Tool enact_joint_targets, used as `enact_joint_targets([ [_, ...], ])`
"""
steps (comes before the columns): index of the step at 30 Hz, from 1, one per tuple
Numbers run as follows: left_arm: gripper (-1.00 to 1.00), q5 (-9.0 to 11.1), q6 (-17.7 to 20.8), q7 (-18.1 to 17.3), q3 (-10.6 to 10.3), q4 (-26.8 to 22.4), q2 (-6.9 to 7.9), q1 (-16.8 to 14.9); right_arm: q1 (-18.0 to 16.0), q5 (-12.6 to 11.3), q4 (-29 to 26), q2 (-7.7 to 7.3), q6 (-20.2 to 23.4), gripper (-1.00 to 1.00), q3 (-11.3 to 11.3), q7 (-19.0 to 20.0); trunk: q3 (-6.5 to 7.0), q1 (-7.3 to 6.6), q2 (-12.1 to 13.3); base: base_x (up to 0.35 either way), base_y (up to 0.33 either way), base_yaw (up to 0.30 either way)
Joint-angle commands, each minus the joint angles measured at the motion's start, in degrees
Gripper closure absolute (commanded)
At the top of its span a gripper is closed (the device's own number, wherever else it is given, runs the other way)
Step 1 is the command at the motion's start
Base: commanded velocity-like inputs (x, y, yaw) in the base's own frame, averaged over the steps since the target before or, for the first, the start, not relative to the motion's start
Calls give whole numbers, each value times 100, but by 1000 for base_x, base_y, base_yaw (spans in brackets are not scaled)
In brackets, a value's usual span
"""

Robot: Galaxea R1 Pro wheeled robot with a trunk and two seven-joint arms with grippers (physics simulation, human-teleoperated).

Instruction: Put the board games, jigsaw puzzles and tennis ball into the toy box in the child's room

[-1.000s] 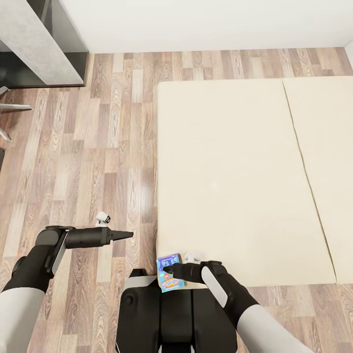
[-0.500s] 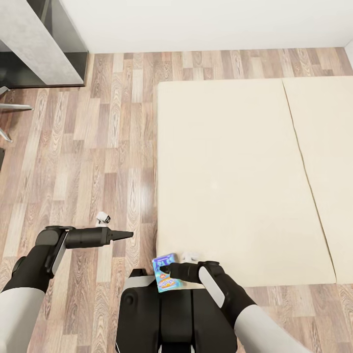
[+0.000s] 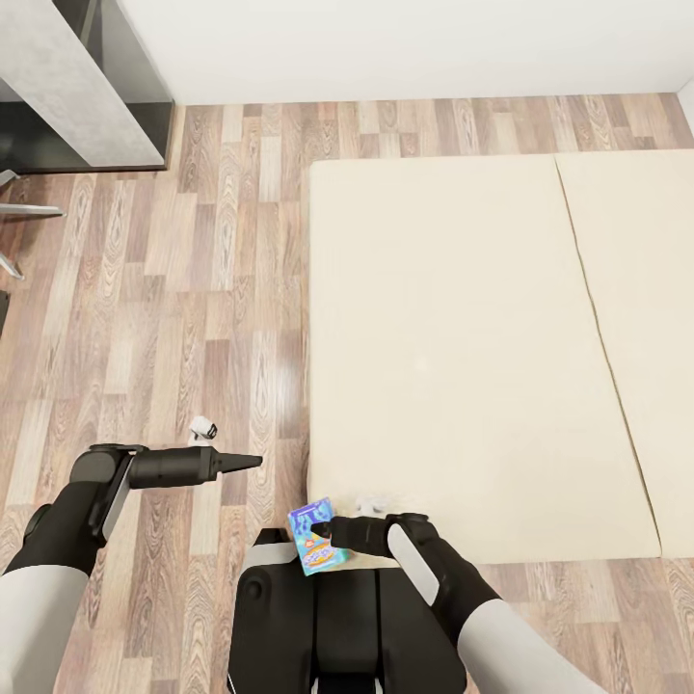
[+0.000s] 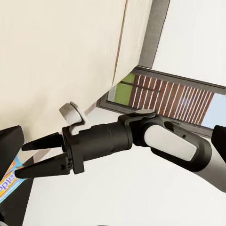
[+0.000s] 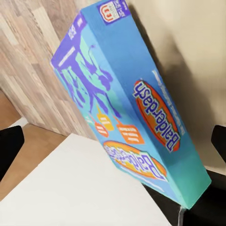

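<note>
The right gripper (image 3: 328,531) nudges the small blue board game (image 3: 314,536) leftward over the edge of the bed (image 3: 463,357) corner, while the left gripper (image 3: 253,463) idles, fingers wide apart

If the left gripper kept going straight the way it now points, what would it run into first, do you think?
The left gripper points across the wood floor toward the near left edge of the bed. The mattress side looks like the first thing in its line, though its height above the floor is unclear, so it might pass over the top.
</note>
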Motion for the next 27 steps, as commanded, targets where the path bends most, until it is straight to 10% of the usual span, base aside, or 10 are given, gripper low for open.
enact_joint_targets([
  [1, -100, -23, 60, -31, 2, -3, -1, -1, -2, 7, -3, -1, 19, -100, 0, 11, -5, 3, -9, 0, 0, 0],
  [27, -100, -25, 60, -31, 7, -3, -4, -1, -1, 16, -82, -7, -54, -100, 136, -46, -5, 3, -9, 0, 0, 0],
])
